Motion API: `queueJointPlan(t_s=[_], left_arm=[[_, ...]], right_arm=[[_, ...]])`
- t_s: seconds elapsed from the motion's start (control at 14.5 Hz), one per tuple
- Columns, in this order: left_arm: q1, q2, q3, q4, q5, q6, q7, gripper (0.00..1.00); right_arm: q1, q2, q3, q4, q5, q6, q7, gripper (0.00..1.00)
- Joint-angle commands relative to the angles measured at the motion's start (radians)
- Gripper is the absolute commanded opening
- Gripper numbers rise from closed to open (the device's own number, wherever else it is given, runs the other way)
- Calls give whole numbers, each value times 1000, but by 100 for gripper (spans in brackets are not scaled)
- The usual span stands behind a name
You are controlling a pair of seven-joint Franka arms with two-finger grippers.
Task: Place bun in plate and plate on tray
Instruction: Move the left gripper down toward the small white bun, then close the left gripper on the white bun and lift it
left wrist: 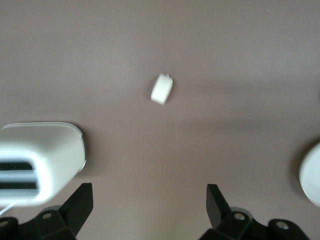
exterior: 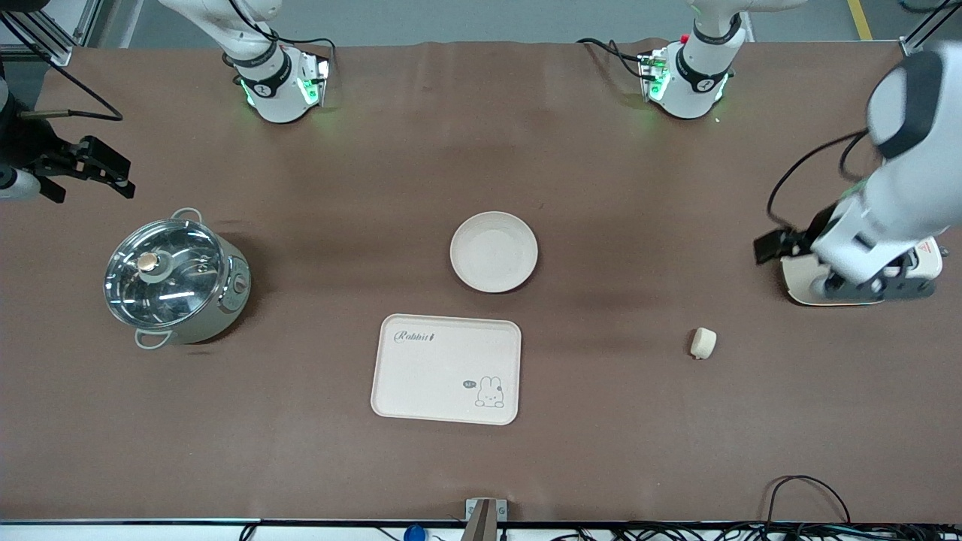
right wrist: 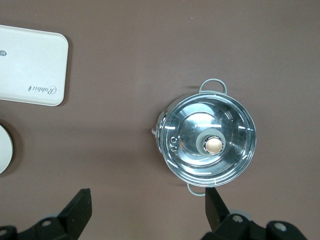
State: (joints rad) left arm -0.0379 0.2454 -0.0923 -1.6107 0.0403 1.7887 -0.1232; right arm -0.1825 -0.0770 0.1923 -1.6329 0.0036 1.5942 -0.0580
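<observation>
I have the left gripper (exterior: 864, 287) hanging over the toaster (exterior: 804, 294) at the left arm's end of the table, its fingers spread wide with nothing between them. In the left wrist view the bun (left wrist: 162, 89) lies on bare table ahead of those open fingers (left wrist: 82, 200), well apart from them, beside the toaster (left wrist: 42, 155).

In the front view the bun (exterior: 703, 343) sits lower in the frame than the toaster. The plate (exterior: 494, 251) lies mid-frame, empty, and the tray (exterior: 446, 368) lies just below it, not touching. My right gripper (exterior: 90, 169) waits at the right arm's end, above the pot (exterior: 169, 278) in the frame, fingers wide and empty.
</observation>
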Motion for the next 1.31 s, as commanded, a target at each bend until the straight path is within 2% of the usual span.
queueJointPlan(t_s=[0.0, 0.34, 0.55, 0.69, 0.97, 1.24], left_arm=[[1, 58, 2, -125, 21, 229, -16, 100], [15, 202, 2, -175, 21, 435, -15, 100], [16, 291, 2, -175, 23, 535, -13, 85], [9, 348, 2, -175, 23, 606, -13, 84], [9, 403, 2, -140, 23, 614, -13, 80], [10, 439, 2, -106, 21, 615, -13, 65]], right_arm=[[-11, 2, 7, 8, -2, -7, -5, 100], [-11, 2, 7, 8, -2, -11, -5, 100], [-11, 2, 7, 8, -2, -10, -5, 100], [-11, 2, 7, 8, -2, -10, -5, 100], [-11, 2, 7, 8, -2, -11, -5, 100], [-12, 2, 7, 8, -1, -13, -5, 100]])
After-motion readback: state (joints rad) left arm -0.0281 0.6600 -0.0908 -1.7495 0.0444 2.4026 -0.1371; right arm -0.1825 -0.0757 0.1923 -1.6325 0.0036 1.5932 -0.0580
